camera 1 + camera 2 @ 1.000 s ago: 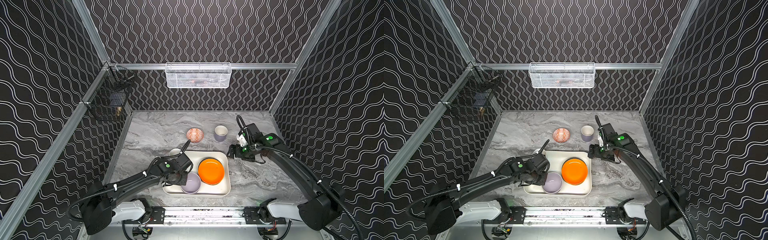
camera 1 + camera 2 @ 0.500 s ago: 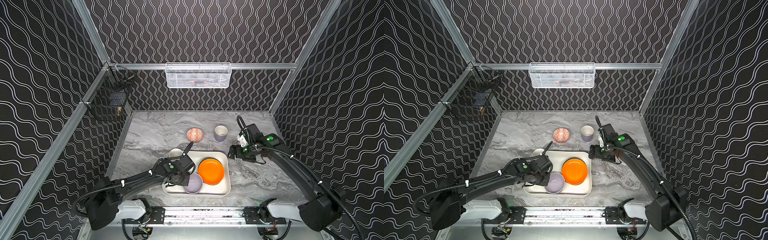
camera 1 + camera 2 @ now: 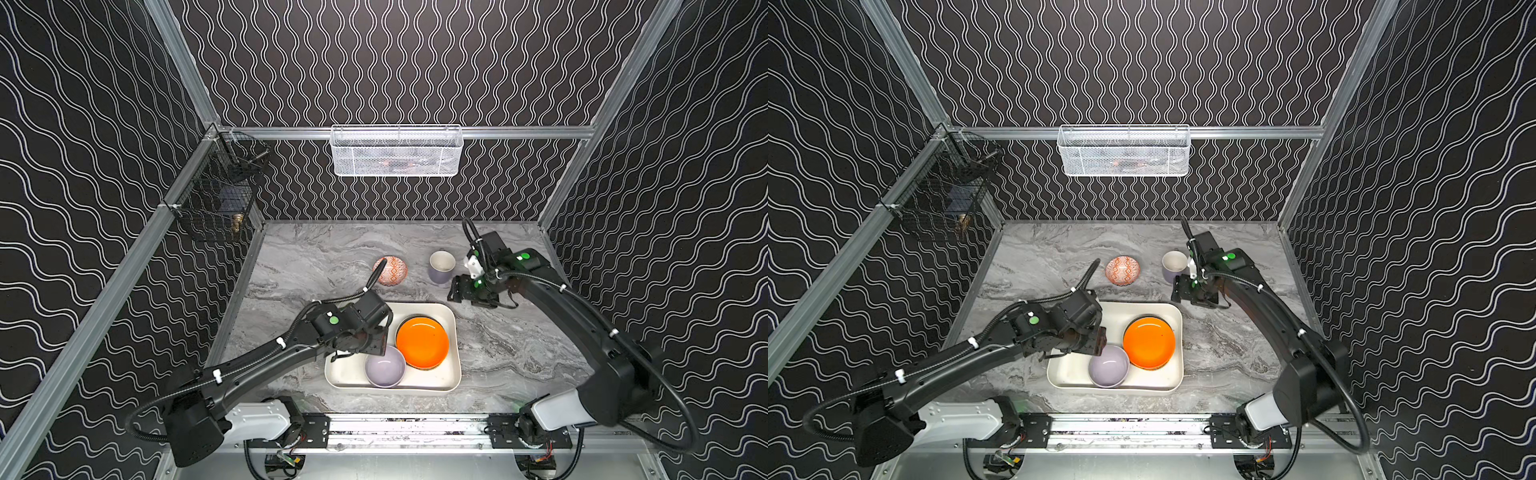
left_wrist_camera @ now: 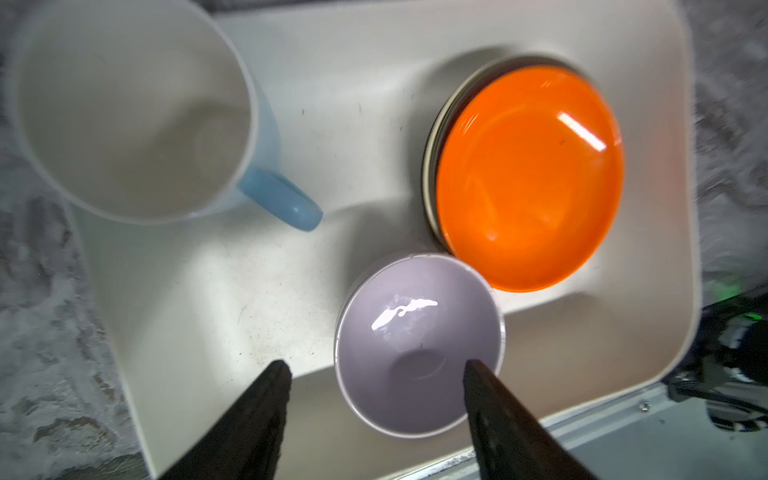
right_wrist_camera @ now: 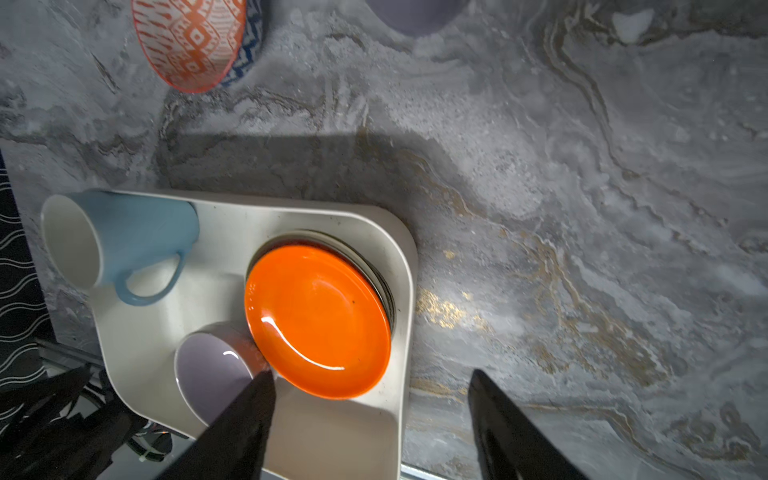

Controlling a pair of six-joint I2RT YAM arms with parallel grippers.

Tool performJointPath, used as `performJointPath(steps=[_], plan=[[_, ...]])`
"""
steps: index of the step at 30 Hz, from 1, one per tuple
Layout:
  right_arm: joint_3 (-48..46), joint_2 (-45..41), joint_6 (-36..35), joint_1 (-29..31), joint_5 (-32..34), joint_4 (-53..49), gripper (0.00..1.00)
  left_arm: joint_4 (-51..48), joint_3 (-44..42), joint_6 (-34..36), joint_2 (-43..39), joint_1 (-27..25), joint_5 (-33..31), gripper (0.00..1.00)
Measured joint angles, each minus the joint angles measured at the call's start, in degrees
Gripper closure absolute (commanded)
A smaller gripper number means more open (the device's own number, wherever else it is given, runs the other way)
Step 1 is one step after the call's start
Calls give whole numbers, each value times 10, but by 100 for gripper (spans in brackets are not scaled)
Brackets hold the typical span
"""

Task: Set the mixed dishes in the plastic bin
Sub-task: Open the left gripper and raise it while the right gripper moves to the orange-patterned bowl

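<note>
Widening left jaws over lavender bowl (image 4: 419, 345)

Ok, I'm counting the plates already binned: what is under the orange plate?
The orange plate tops a stack in the plastic bin. Beneath it only edges show: a pale rim and a dark rim. The full count is covered.

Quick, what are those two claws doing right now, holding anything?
Left gripper: jaws open, holding nothing.
Right gripper: jaws open, holding nothing.
</note>
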Motion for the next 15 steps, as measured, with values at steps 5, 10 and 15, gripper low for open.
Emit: performJointPath(steps=[5, 10, 15], plan=[[110, 115, -5, 16, -19, 21, 43, -44, 120, 42, 15, 71, -27, 2], [214, 237, -8, 32, -42, 41, 46, -46, 178, 95, 35, 186, -12, 2], [306, 340, -8, 45, -56, 45, 46, -47, 223, 141, 73, 231, 20, 2]])
